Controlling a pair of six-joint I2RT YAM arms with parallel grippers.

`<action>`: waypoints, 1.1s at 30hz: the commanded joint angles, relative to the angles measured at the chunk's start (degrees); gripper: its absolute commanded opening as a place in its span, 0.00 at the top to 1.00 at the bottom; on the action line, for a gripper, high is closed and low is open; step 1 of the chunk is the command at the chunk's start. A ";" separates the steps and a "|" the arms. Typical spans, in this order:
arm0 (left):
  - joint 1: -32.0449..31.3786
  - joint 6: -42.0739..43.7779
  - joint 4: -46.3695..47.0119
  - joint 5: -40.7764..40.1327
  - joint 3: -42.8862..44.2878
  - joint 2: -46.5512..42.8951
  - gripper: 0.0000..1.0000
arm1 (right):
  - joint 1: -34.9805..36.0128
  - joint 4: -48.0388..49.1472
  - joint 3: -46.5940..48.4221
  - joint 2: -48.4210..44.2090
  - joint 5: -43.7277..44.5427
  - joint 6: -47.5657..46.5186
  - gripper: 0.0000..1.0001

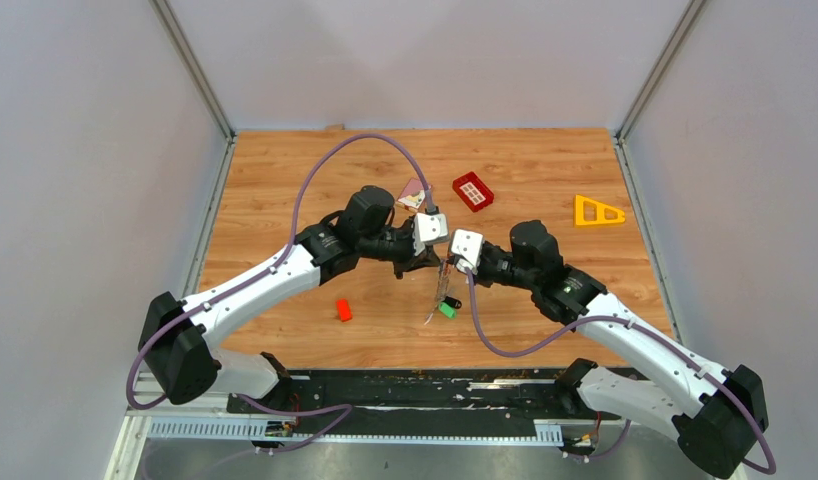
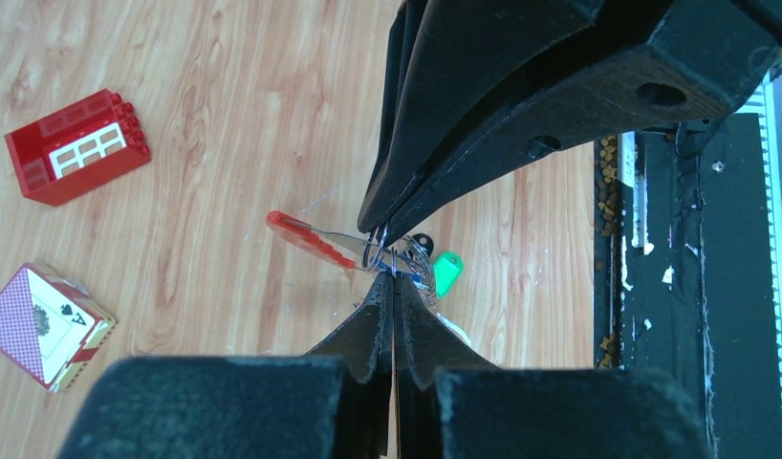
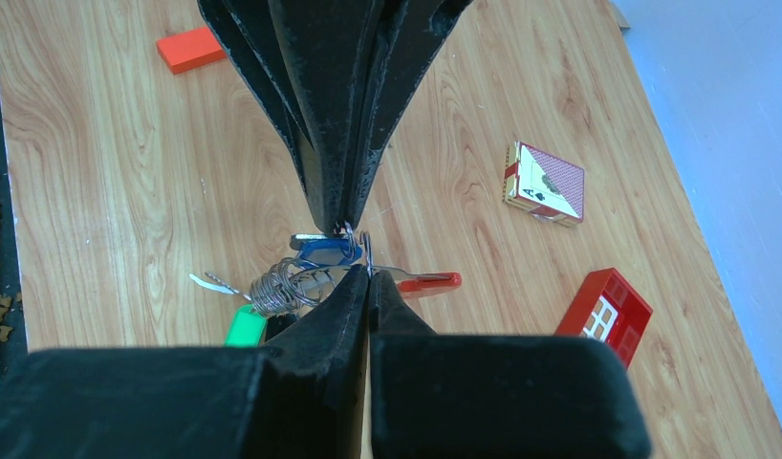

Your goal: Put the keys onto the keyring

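Pincers both pinch the keyring (image 3: 277,287) over mid-table (image 1: 545,170): my left pincer (image 2: 395,279), my right pincer (image 3: 369,277). Blue key (image 3: 322,251) shows clearly only in right wrist view; from above, ring is too small.

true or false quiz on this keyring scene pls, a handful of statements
1. The left gripper and the right gripper are both shut at the keyring. True.
2. The yellow triangle lies on the left of the table. False: it lies on the right, towards the far side.
3. A green-headed key sits by the keyring. True.
4. The small red block touches the green-headed key. False: it lies apart, near the left arm.
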 commanded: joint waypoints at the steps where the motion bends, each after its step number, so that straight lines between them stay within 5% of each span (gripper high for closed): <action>1: -0.32 -2.22 1.99 -0.30 1.87 -0.43 1.00 | 0.14 1.74 0.94 -0.34 -0.15 0.41 1.00; 33: -0.16 -1.48 1.28 -2.72 3.18 0.24 1.00 | 0.19 0.87 0.96 -0.97 -1.82 -0.16 1.00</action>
